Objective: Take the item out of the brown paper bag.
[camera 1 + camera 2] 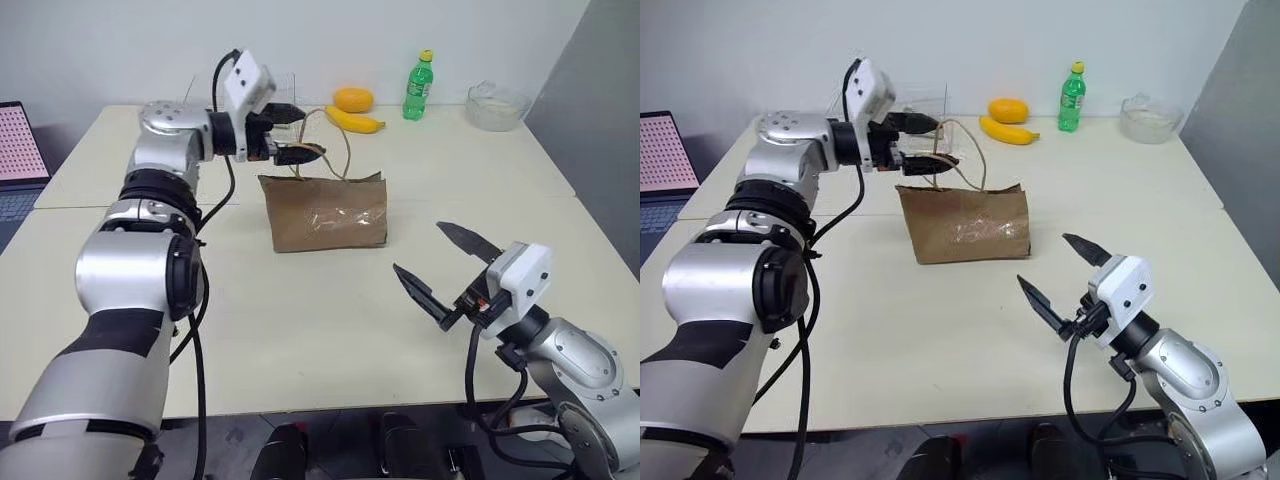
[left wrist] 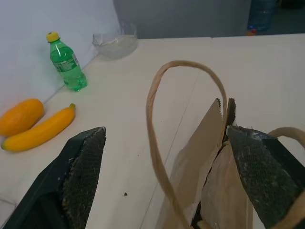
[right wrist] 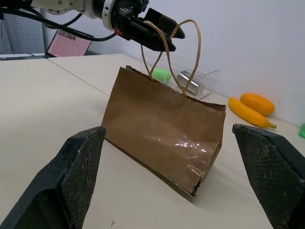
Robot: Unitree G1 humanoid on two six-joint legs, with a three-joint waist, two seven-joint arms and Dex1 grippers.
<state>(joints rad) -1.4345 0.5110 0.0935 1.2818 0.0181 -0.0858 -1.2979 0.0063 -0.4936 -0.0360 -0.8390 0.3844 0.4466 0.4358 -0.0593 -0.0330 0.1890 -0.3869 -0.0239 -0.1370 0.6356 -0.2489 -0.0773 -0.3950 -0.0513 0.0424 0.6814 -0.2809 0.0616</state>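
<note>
The brown paper bag (image 1: pixel 325 212) stands upright in the middle of the table, with a shiny tape patch on its front. Its two thin handles (image 1: pixel 340 140) rise from its open top. My left gripper (image 1: pixel 312 131) is open just above the bag's left top edge. One handle loop (image 2: pixel 157 109) stands loose between its spread fingers. The other handle (image 2: pixel 290 133) passes by one finger (image 2: pixel 259 171). The item is hidden from view. My right gripper (image 1: pixel 418 247) is open and empty, well above the table, in front of and to the right of the bag.
Along the far edge are a green soda bottle (image 1: pixel 419 86), a banana (image 1: pixel 354 121), an orange fruit (image 1: pixel 353 99) and a clear bowl (image 1: pixel 497 104). A clear plastic box (image 1: pixel 925 105) stands behind the bag. A laptop (image 1: pixel 18 150) sits at the far left.
</note>
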